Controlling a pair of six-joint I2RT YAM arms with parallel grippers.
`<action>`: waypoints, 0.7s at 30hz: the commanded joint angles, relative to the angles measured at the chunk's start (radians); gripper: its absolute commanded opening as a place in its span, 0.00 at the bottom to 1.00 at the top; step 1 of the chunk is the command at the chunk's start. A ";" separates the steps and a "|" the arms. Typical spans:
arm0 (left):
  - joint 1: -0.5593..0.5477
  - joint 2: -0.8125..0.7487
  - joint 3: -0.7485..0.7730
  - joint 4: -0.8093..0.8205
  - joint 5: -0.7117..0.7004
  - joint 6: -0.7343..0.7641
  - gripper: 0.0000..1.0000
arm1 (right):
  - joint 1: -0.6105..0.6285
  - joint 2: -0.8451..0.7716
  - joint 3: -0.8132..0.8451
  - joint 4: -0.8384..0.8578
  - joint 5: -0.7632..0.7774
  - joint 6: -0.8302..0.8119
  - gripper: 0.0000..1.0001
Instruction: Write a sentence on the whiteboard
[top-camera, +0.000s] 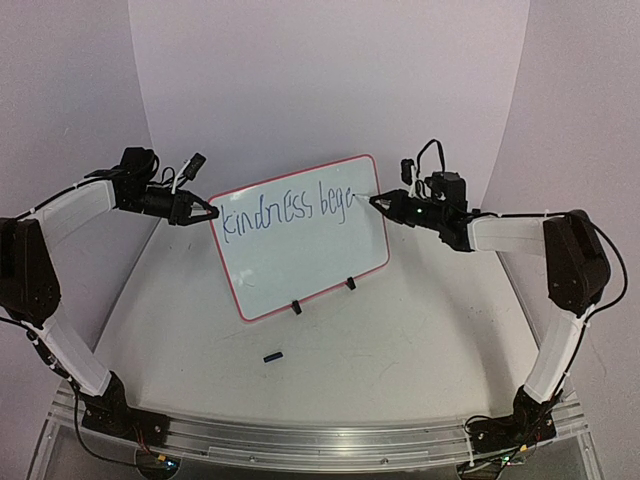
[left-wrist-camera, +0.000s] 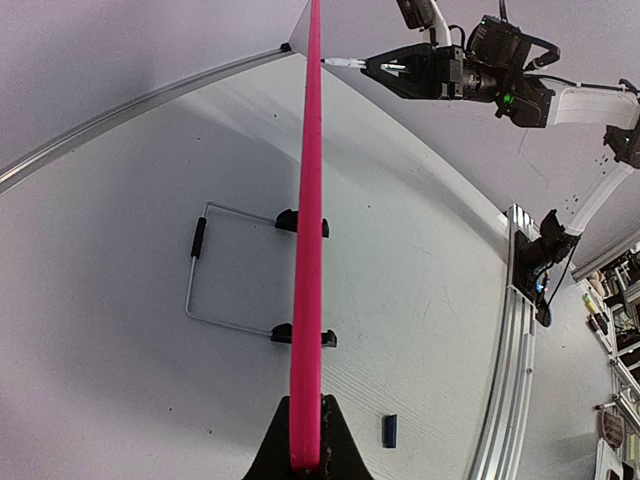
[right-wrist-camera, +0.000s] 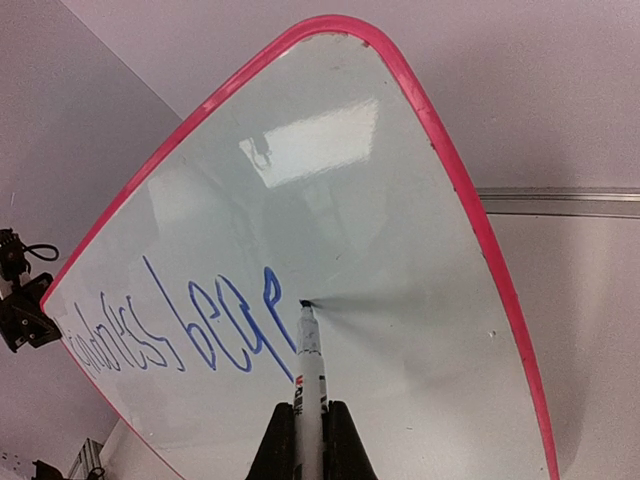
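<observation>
Whiteboard stands mid-tabletop on two black feet, red-rimmed, leaning back on a wire prop; sentence, in blue along its top, reads "kindness bege"; left end effector is clenched on the board's left rim; right end effector is clenched on a marker, tip touching the board just right of the last letter; small dark piece lies on the tabletop in front, well apart.

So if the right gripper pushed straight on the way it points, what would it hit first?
The whiteboard: the marker held in the right gripper has its tip on the white face, just past the writing.
</observation>
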 joint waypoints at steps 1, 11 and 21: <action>-0.020 0.004 0.014 -0.028 -0.048 0.046 0.00 | -0.001 -0.006 0.024 0.032 0.073 0.011 0.00; -0.021 0.001 0.014 -0.029 -0.049 0.046 0.00 | -0.001 -0.034 -0.002 0.036 0.108 0.011 0.00; -0.022 -0.001 0.014 -0.028 -0.049 0.046 0.00 | -0.001 -0.112 -0.038 0.069 0.044 0.006 0.00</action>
